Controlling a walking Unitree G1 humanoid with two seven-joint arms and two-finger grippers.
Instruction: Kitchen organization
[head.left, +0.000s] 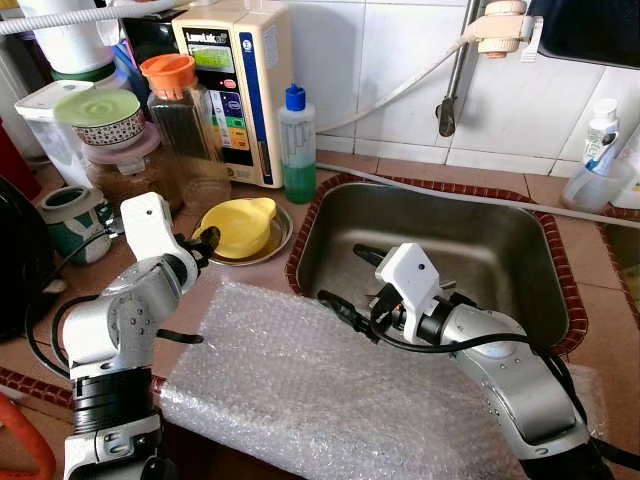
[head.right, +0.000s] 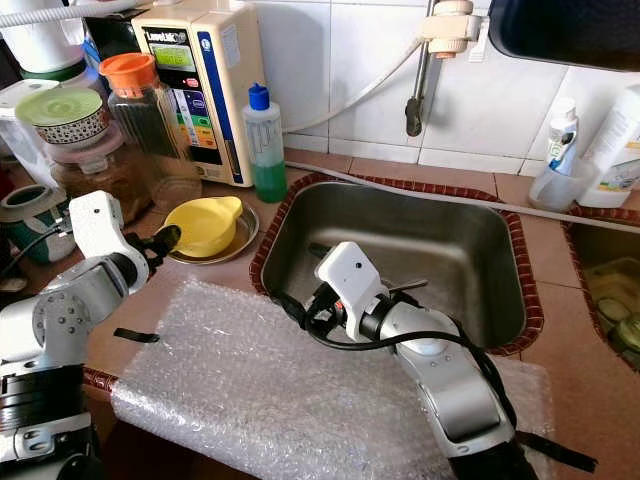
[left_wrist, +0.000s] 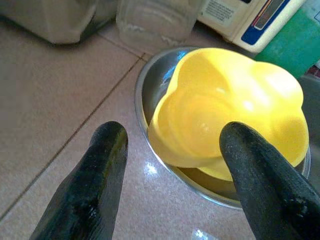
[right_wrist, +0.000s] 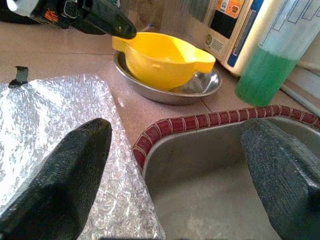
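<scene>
At ten o'clock of the sink (head.left: 520, 235), we note the yellow bowl (head.left: 236, 225) in a steel dish (head.left: 277, 238). Left gripper (left_wrist: 172, 165) spread wide, empty, just beside the bowl. Right gripper (right_wrist: 175, 165) wide open, empty, over the sink's rim beside bubble wrap (head.left: 300, 390).

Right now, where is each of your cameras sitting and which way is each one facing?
Left eye view: on the head, looking down at the sink and bubble wrap; both silver arms show.
Right eye view: beside it, same scene, same arms.
Left wrist view: along the left tool, open, toward the yellow bowl in its steel dish.
Right wrist view: along the right tool, open, over the sink's corner.
Shared: both wrist views show the yellow bowl.
</scene>
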